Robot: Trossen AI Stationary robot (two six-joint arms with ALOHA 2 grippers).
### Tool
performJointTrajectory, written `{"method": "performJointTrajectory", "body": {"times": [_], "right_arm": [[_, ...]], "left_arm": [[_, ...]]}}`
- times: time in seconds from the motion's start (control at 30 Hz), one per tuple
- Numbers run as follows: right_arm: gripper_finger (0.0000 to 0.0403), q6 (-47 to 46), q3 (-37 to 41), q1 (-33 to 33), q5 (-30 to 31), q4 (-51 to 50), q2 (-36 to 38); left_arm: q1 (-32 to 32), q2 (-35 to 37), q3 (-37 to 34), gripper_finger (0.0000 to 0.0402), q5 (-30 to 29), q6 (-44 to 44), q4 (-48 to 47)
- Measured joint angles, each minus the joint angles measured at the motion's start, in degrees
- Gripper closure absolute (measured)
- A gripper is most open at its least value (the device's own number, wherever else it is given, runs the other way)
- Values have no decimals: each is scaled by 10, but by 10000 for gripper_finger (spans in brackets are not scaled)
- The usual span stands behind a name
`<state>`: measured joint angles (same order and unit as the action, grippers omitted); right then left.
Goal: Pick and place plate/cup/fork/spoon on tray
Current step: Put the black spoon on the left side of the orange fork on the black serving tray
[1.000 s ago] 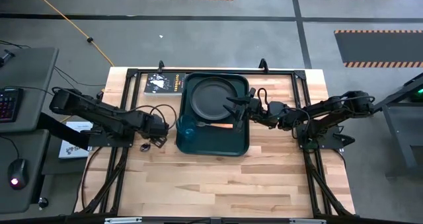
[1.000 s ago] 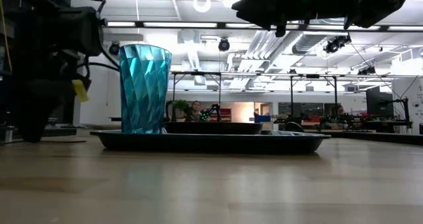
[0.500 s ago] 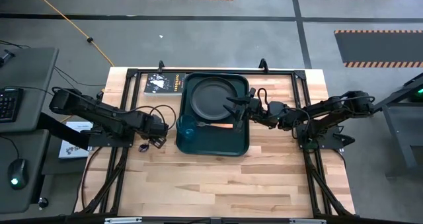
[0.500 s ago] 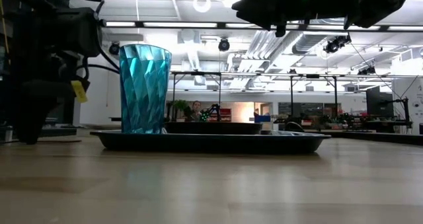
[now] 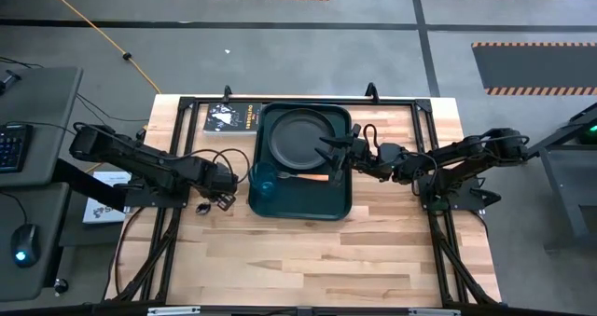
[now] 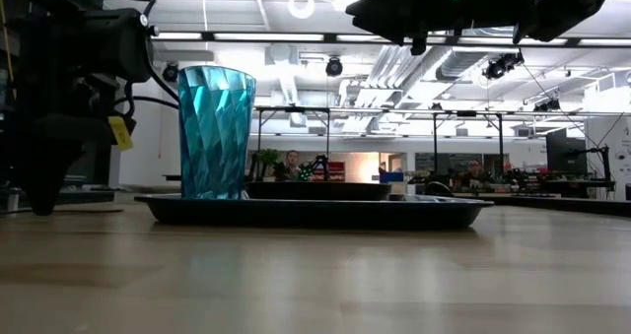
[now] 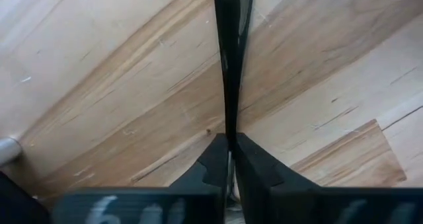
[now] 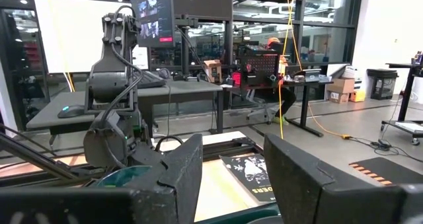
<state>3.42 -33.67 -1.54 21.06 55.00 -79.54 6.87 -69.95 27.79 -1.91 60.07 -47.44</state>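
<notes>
Since the spoon (image 5: 201,206) is thin, stiff, slick metal lying flat on the bench (image 5: 308,251), it likely needs a firm pinch across its handle. What seems to be the spoon lies just beside the left gripper (image 5: 224,189), on the side away from the tray (image 5: 303,204). That gripper points down at the wood, its fingers closed on a thin, dark, shiny handle, seemingly the spoon's. The right gripper (image 5: 326,156) hovers with its fingers spread above the fork (image 5: 308,177).

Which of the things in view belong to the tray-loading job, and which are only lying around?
Job:
tray; plate, cup and fork, all on it; right gripper, open above it; left gripper, shut, beside it. What seems to be the spoon is at the left gripper, on the side away from the tray.

Lying about:
black book beside the tray's far left corner; keyboard and mouse on the side desk.
</notes>
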Motion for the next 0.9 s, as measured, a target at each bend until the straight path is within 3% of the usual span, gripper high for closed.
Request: {"method": "performJointTrajectory", "body": {"times": [0.33, 0.73, 0.9], "right_arm": [[249, 0, 0, 0, 0, -1, 0], [249, 0, 0, 0, 0, -4, 0], [249, -5, 0, 0, 0, -5, 0]], "left_arm": [[2, 39, -2, 397, 16, -5, -38], [49, 128, 2, 397, 19, 14, -47], [64, 161, 38, 397, -14, 19, -85]]}}
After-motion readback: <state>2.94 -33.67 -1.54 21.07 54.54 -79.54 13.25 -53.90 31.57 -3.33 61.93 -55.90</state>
